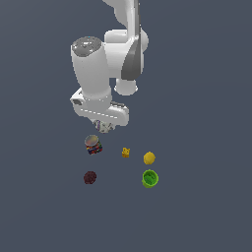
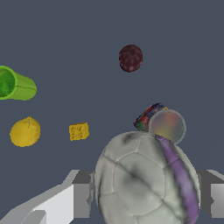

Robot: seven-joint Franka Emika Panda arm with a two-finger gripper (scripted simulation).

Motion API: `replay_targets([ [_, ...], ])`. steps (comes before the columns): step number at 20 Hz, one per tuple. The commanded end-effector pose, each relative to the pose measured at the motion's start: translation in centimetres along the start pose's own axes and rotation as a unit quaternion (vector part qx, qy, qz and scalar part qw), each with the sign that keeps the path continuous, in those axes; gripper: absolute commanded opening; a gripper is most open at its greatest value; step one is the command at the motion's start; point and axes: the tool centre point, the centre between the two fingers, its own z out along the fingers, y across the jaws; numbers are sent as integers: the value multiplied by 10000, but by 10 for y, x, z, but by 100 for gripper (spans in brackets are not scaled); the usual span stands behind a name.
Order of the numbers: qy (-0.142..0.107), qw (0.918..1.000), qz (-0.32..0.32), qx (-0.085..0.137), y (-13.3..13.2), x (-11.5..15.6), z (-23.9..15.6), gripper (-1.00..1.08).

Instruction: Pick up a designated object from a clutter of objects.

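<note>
three balls: whitish [image 2: 144,183], yellow [image 1: 149,158], maroon [image 1: 89,177]; one green cup [image 1: 150,178]; one can [image 1: 92,144]; one block [image 1: 126,152]

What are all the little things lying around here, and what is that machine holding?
whitish-grey ball: one, mottled grey-white with a purple stripe, between the gripper's fingers
multicoloured can: one, many colours, just below the gripper in the exterior view
dark maroon ball: one, maroon, below the can
tiny block: one, yellow-orange, exterior view's right of the can
yellow ball: one, yellow, right of the block
green cup: one, bright green, below the yellow ball
floor: dark grey-blue
gripper: one, white, on the white arm
</note>
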Motion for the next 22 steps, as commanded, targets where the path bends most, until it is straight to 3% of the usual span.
replay_targets([
  [1, 2, 10000, -2, 1, 10, 14, -22, -100],
  [22, 1, 10000, -1, -8, 74, 106, -157, -100],
])
